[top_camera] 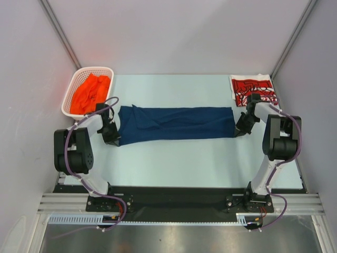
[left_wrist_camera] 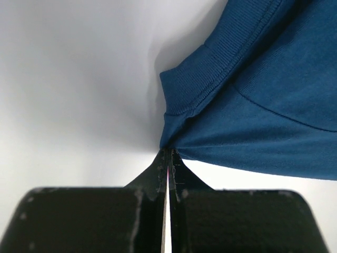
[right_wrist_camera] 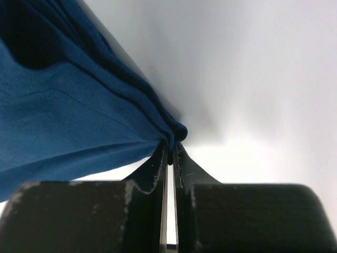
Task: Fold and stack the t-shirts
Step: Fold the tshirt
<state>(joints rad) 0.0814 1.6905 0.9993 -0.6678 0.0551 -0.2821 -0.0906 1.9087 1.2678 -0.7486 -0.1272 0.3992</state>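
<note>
The navy blue t-shirt [top_camera: 176, 123] lies folded into a long band across the middle of the table. My left gripper [top_camera: 111, 135] is shut on its left end, pinching cloth near the ribbed collar [left_wrist_camera: 210, 68]. My right gripper [top_camera: 241, 129] is shut on its right end, pinching a bunched edge [right_wrist_camera: 176, 132]. The cloth is stretched between both grippers. The red t-shirt [top_camera: 254, 89] with white script lies folded at the back right corner. The orange t-shirt [top_camera: 90, 92] lies crumpled in the basket.
A white lattice basket [top_camera: 73, 84] stands at the back left corner. Grey enclosure walls close the table on the left, right and back. The arm bases sit on a black rail [top_camera: 174, 197] at the near edge.
</note>
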